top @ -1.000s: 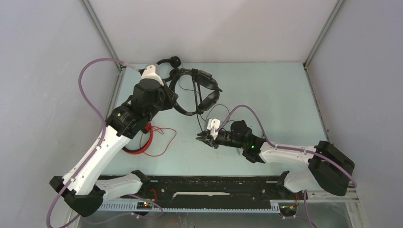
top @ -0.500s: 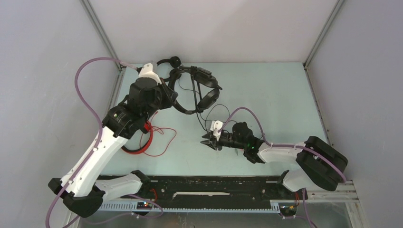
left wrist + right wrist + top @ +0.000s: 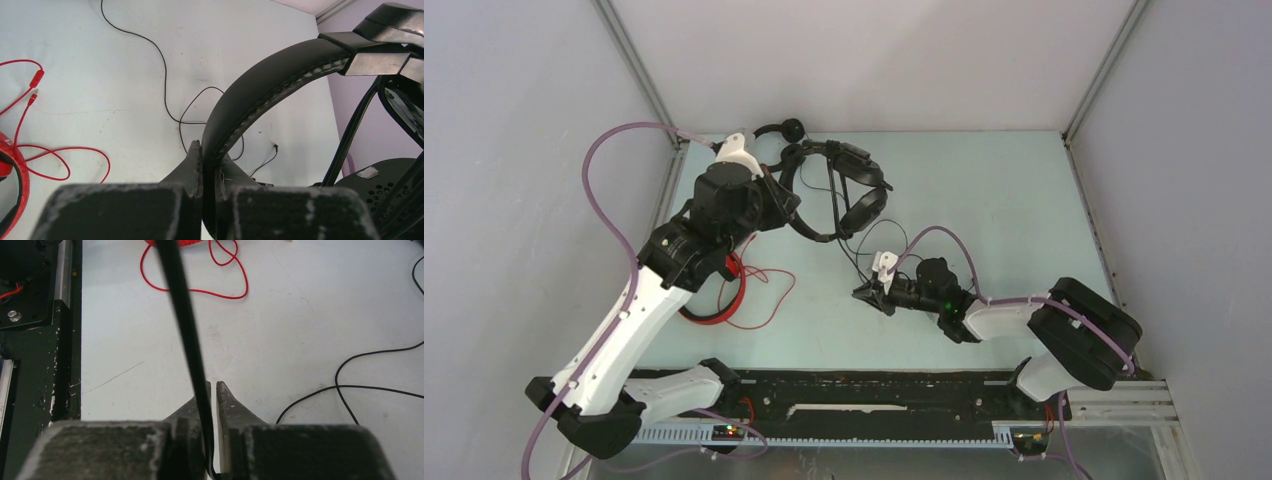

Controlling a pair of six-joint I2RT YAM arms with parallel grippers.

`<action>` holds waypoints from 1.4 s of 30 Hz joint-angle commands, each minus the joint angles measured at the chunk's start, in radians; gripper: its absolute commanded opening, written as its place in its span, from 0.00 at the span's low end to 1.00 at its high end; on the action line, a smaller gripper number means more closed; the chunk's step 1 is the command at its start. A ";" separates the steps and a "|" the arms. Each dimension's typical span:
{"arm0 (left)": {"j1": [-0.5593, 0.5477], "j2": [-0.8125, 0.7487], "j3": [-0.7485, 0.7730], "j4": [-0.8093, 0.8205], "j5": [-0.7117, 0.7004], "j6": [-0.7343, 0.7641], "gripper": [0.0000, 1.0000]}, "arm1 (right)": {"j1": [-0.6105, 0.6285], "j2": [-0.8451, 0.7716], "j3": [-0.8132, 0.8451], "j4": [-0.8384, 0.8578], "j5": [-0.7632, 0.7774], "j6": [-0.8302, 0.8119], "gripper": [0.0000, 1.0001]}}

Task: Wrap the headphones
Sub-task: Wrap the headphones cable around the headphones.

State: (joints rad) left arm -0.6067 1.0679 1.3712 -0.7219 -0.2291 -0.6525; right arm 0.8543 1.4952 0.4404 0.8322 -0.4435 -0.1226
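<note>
1. The bulky black headphones point(image 3: 864, 208) are at the back of the counter point(image 3: 1004, 200), on the left side. Your left jaws are clamped tight on their headband point(image 3: 260, 95).
2. Your right jaws are almost together near the middle of the counter. The black cable point(image 3: 182, 310) runs between them and looks pinched.
3. The step now looks like winding that cable around the headphones. Hold the band steady with the left arm. Bring the cable over in one smooth loop.
4. Do not pull hard. The cable is thin. It could slip out or tug the headphones crooked.
5. More black cable lies in loose curls on the counter. Lift your piece over them so no knots form.
6. The red headphones point(image 3: 709, 318) lie under your left arm. Their red cable point(image 3: 220, 275) sprawls near your right jaws. Do not hook it.
7. The slim black headphones point(image 3: 792, 128) sit at the very back, just beside the bulky pair. Wind away from them.
</note>
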 commanded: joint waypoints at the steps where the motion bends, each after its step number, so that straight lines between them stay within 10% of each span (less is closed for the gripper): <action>1: 0.012 -0.042 0.078 0.077 0.067 -0.050 0.00 | -0.024 0.016 -0.014 0.083 -0.026 0.045 0.06; 11: 0.040 -0.084 0.072 0.080 0.263 0.144 0.00 | -0.135 -0.070 0.001 0.075 -0.104 0.230 0.00; 22: 0.041 -0.080 0.034 -0.006 0.526 0.534 0.00 | -0.291 -0.204 0.206 -0.336 -0.339 0.455 0.00; 42: 0.033 -0.128 -0.181 0.070 0.505 1.219 0.00 | -0.385 -0.282 0.489 -0.755 -0.625 0.655 0.00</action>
State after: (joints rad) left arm -0.5697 0.9550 1.2247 -0.6106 0.2710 0.3447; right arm 0.5079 1.2610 0.8738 0.0746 -1.0382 0.4408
